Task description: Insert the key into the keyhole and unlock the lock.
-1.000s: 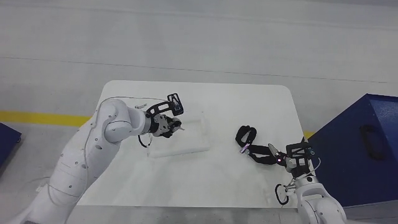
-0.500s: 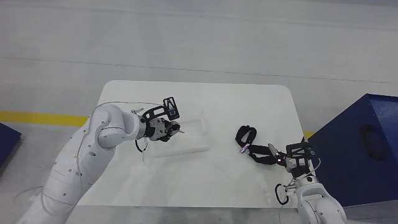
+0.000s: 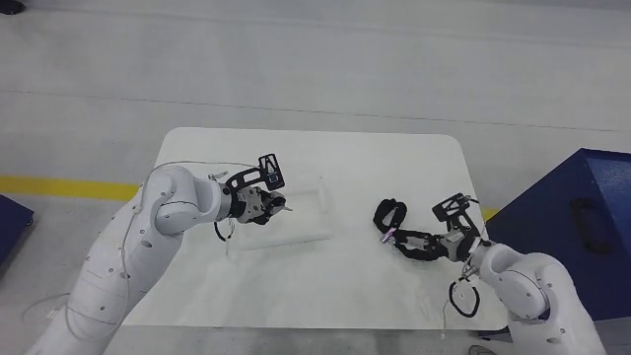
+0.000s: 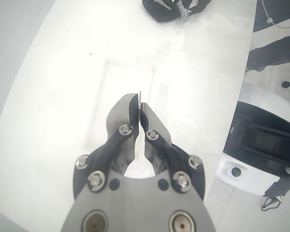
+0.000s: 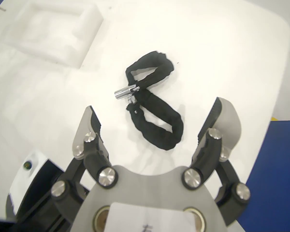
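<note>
Steel key [image 4: 140, 97], pinched in the clenched left gripper [image 4: 140, 106] at the table's [image 3: 375, 158] ten o'clock, could twist against the loose chain lock [image 5: 147, 96] at three o'clock, unheld by the splayed right gripper [image 5: 157, 108].

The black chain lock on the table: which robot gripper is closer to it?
Right. The right gripper hangs open right beside the lock. The left gripper is farther off across the table, above the white tray, shut on the key.
</note>
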Controlling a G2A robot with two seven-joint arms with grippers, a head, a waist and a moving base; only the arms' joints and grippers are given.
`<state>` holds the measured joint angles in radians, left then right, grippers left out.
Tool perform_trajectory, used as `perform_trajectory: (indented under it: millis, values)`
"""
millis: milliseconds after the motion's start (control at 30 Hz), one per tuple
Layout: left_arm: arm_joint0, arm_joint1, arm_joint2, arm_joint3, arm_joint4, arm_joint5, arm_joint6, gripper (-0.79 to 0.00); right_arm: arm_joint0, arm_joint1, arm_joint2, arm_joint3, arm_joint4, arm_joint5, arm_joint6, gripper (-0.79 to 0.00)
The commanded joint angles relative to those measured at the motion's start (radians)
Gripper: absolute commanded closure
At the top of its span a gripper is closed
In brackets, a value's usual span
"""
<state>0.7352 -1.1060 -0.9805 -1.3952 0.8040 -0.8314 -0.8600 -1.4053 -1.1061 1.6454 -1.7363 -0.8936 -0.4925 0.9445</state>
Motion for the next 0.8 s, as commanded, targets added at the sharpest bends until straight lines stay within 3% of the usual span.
perform_trajectory:
  millis: [0,233,367,533,767]
  values:
    - [0.0,0.0,0.0,0.0,0.0,0.0,0.0,0.0,0.048,0.003,-0.009,0.032,0.062,-0.021,0.11,-0.785]
    - [0.0,0.0,0.0,0.0,0.0,0.0,0.0,0.0,0.048,0.003,-0.009,0.032,0.062,-0.021,0.11,-0.785]
    - [0.0,0.0,0.0,0.0,0.0,0.0,0.0,0.0,0.004,0.004,-0.073,-0.038,-0.239,0.044,-0.016,-0.785]
    - [0.0,0.0,0.0,0.0,0.0,0.0,0.0,0.0,-0.018,0.008,-0.139,-0.044,-0.467,0.06,-0.077,-0.785]
    - [0.0,0.0,0.0,0.0,0.0,0.0,0.0,0.0,0.071,0.001,-0.221,0.071,-0.44,0.008,-0.062,-0.785]
